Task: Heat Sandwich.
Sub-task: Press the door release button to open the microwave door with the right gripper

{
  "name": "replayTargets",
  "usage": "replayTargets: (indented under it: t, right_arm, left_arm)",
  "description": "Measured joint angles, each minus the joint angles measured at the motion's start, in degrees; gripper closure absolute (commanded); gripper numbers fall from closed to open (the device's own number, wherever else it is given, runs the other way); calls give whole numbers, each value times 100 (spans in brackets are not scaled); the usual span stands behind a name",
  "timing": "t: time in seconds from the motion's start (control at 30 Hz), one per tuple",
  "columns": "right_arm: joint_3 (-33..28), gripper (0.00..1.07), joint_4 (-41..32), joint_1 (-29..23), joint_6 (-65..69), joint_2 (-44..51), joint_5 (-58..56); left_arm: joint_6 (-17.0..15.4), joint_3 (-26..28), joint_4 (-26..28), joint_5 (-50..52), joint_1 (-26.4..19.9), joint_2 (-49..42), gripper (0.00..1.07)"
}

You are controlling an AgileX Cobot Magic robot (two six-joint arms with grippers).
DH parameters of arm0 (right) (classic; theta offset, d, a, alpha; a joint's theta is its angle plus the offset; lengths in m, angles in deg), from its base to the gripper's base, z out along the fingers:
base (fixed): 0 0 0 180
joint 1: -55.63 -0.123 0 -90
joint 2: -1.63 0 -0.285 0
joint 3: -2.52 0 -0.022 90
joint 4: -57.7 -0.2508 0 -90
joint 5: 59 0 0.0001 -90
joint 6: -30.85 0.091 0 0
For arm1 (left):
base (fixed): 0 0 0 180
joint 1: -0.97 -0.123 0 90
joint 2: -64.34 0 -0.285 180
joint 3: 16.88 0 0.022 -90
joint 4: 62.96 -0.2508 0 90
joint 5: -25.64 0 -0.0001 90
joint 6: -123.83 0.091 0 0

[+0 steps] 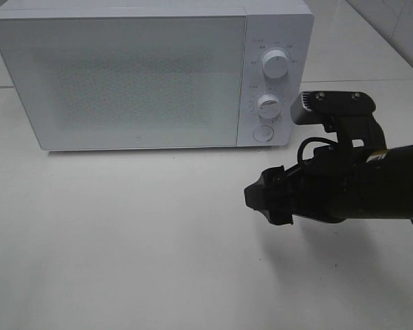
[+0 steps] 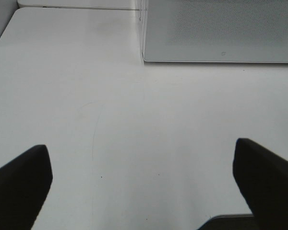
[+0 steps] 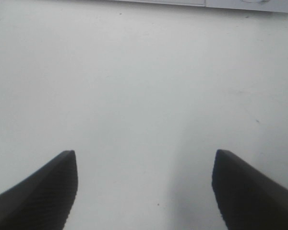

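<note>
The sandwich is out of view in every frame. A white microwave point(image 1: 124, 75) stands at the back of the white table point(image 1: 124, 240) with its door shut. My right gripper point(image 1: 265, 199) hovers over the table in front of the microwave's control panel, coming in from the right. In the right wrist view the right gripper point(image 3: 144, 163) is open with only bare table between its fingers. My left gripper point(image 2: 141, 158) is open too, over bare table, with the microwave point(image 2: 221, 28) ahead of it. The left arm does not show in the exterior high view.
The microwave's panel carries two round knobs point(image 1: 274, 65) point(image 1: 268, 105) and a round button point(image 1: 263, 133). A second table surface point(image 1: 372, 41) lies behind on the right. The microwave's lower edge point(image 3: 182, 2) shows at the far end of the right wrist view.
</note>
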Motion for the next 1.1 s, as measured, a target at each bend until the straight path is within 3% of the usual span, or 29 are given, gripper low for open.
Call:
replayTargets:
  t: [0.2,0.5,0.77,1.1]
  right_arm:
    - [223,31,69,0,-367,286,-739]
    - [252,31,1026,0,-367,1215,-2143]
    - [315,31,1295,0,-201,1982,-3111]
    - [647,31,2538,0,699,3380,-4641]
  left_arm:
    - [0,0,0,0,0,0,10]
    - [0,0,0,0,0,0,10]
    - [0,0,0,0,0,0,10]
    - [0,0,0,0,0,0,10]
